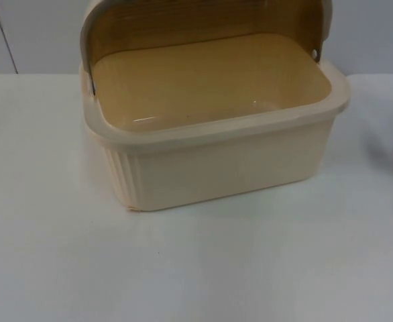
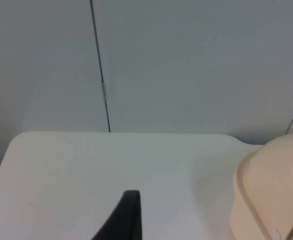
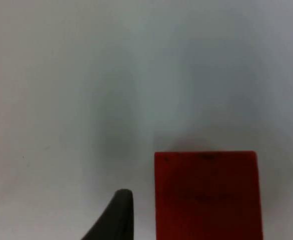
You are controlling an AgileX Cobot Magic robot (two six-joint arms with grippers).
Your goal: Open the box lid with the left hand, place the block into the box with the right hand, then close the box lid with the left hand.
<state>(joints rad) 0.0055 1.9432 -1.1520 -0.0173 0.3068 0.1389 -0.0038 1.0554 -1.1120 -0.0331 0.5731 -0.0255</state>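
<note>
A white table meets a grey wall. A cream box sits on it, lid raised. The red block lies just beside the right gripper's fingertip; its grip cannot be told. The left gripper's fingertip is near the box; grip unclear.

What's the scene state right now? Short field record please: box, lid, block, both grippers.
box: cream plastic box mid-table, ribbed wall, inside bare
lid: opaque cream lid swung up and back, open
block: red block on the white table, outside the box on its right
left gripper: its black fingertip over the table, beside the box, holding nothing seen
right gripper: its black fingertip next to the red block, grip cannot be told
</note>
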